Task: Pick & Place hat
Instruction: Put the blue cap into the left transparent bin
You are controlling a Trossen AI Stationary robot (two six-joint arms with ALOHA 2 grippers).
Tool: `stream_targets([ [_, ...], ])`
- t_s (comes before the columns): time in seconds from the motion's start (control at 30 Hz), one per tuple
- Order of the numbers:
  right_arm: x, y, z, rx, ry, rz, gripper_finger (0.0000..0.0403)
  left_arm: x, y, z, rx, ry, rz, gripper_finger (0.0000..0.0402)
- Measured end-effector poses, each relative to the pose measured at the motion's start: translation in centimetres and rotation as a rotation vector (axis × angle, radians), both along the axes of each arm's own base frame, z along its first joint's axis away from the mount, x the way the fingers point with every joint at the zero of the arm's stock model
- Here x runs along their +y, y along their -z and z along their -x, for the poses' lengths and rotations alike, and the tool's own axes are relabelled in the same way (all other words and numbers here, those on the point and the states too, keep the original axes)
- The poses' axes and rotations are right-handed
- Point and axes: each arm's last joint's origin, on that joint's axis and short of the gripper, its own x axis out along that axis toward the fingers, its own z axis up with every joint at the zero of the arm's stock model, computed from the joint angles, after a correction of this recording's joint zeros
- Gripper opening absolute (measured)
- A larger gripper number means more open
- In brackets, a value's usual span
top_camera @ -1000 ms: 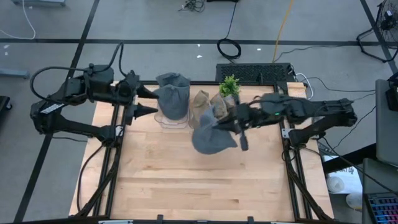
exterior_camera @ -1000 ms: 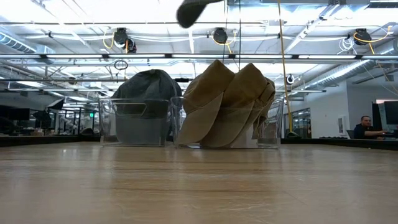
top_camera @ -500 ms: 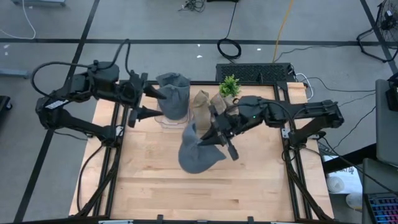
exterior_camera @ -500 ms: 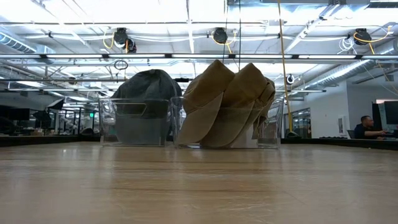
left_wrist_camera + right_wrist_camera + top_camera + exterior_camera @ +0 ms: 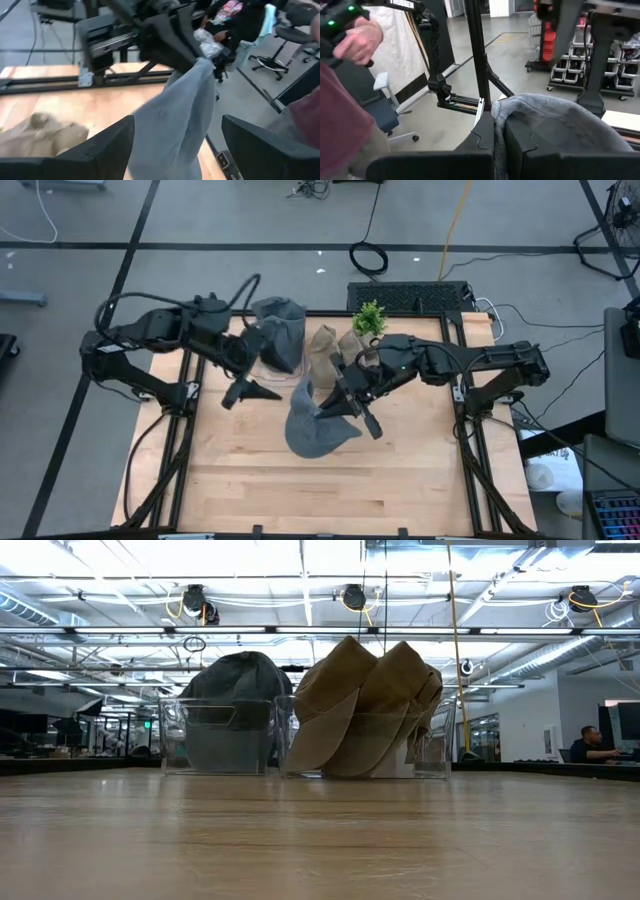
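A grey hat (image 5: 318,428) hangs over the middle of the table with my right gripper (image 5: 347,400) shut on it; it also shows in the left wrist view (image 5: 175,120) and the right wrist view (image 5: 560,120). It is above the low view's picture. My left gripper (image 5: 270,370) stands open just left of the hat, fingers pointing at it, touching nothing. More grey hats fill a clear bin (image 5: 278,335) at the far edge, and tan hats fill the bin (image 5: 335,350) beside it. My right gripper pinches the grey hat's upper edge (image 5: 504,111) between its two shut fingers, coming about level from the table's right side. One layer or several, I cannot tell. The hat hangs slack below the fingers (image 5: 202,60), clear of the table.
The two clear bins (image 5: 225,735) (image 5: 365,730) stand side by side at the far edge, with a small green plant (image 5: 369,318) behind them. Bare wood lies toward the near edge (image 5: 320,490). A person's hand (image 5: 360,40) shows beyond the table, and another person sits far off (image 5: 590,745).
My right gripper has carried the grey hat from beside the tan-hat bin toward the table's left and near edge, then held still; the hat stays hanging clear. My left gripper has swung from the left edge beside the grey-hat bin toward the hanging hat.
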Motion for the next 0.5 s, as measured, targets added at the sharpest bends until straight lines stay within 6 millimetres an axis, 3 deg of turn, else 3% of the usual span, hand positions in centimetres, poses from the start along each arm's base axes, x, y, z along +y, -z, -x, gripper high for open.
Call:
stream_targets([
  [0.5, -0.6, 0.0, -0.1, -0.01, 0.014, 0.018, 0.0, -2.3, 1.0, -4.3, -0.072, 0.063, 0.011, 0.0297],
])
